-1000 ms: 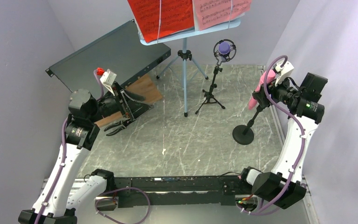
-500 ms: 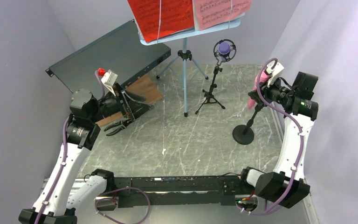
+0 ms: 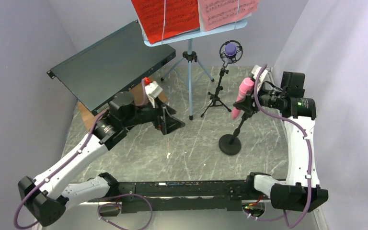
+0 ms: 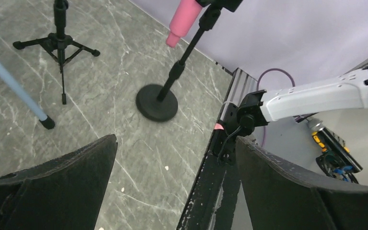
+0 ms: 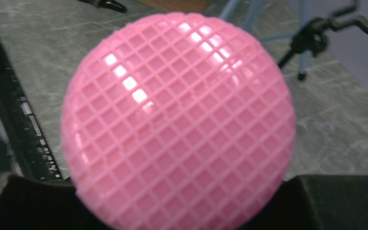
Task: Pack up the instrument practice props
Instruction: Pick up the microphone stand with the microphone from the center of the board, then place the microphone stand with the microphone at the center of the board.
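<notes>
You have a grey, white-veined tabletop (image 4: 110, 124) below the left fingers (image 4: 52, 187); plain pale lilac walls (image 4: 292, 28) rise beyond them, evenly lit.

Left arm (image 3: 76, 155) stretches low toward centre, left gripper (image 3: 166, 122) spread wide, empty; right arm (image 3: 299, 139) stands tall, wrist turned inward, right gripper (image 3: 249, 99) clamped on the pink mic (image 3: 243, 91).

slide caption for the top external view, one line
Right gripper grips the pink microphone on its round-base stand; left gripper, open, hovers near the light-blue music rack.
</notes>
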Controlling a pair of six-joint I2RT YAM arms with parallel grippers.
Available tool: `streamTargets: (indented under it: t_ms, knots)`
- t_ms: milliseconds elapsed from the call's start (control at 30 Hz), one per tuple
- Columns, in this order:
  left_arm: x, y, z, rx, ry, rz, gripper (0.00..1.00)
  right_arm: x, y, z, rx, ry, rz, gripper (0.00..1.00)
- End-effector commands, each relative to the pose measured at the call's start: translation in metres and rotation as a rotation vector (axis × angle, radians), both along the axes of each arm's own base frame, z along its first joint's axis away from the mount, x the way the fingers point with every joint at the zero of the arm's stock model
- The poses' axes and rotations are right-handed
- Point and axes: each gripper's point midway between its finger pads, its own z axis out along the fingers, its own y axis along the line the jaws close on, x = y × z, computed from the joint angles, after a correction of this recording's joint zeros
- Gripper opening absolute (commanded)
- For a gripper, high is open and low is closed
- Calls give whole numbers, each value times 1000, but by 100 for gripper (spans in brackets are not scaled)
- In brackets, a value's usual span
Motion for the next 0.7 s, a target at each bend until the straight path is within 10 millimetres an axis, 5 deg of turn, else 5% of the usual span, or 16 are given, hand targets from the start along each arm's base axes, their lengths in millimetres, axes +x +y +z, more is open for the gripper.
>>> streamTargets:
  t_ms: [0,167,300,667]
  knots:
    - [13,-26,28,9,-228,26,100,-26,36,41,83,-74,166,24]
    - [11,-70,25,-7,-363,-31,99,-37,68,54,142,-71,299,24]
    - [14,-96,20,-44,-475,-50,98,-47,92,44,117,-101,440,24]
    - [1,-123,-12,-69,-660,-109,94,-79,122,3,79,-142,710,28]
